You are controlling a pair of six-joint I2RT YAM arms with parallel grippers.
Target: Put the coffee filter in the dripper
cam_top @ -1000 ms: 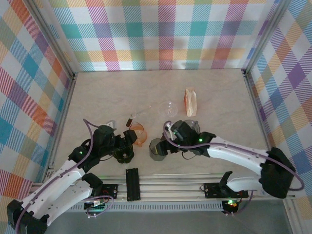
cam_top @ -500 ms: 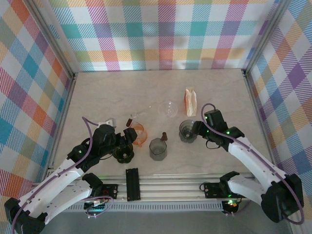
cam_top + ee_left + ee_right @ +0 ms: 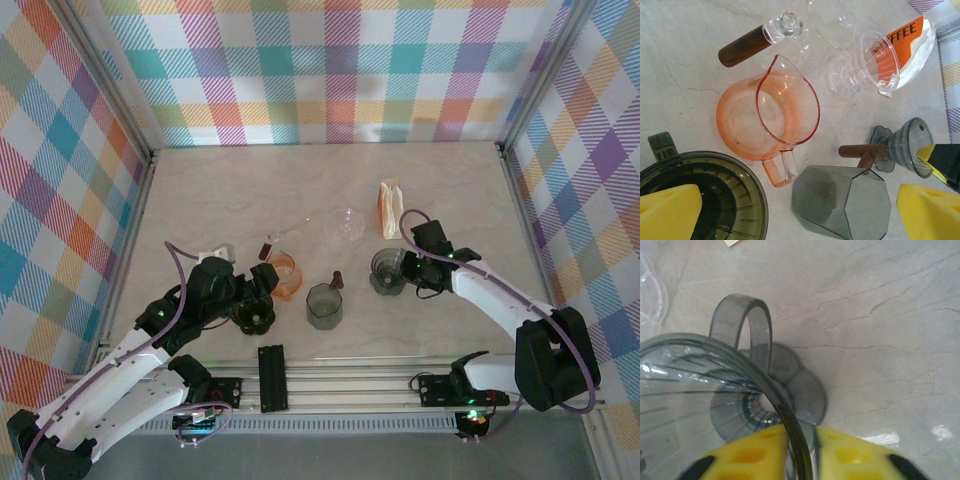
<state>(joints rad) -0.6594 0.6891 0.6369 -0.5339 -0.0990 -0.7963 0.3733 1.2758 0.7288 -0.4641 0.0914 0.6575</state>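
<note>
Right claw (image 3: 800,452) clamped on rim of grey dripper (image 3: 715,390), yellow pad each side of wall. Grey dripper upright on tabletop (image 3: 880,315). Coffee filter pack (image 3: 391,208) on tabletop just behind grey dripper, not touching it. Left claw (image 3: 799,212) spread wide, one pad (image 3: 670,210) over dark green bowl (image 3: 715,200), beside orange jug (image 3: 760,120).

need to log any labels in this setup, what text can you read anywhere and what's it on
"FFEE": black capitals on the orange panel of the filter packet, left wrist view; the letters before it are hidden behind the clear dripper.
The same filter packet in the top view: print too small to read.
The grey dripper: no lettering can be seen on it.
</note>
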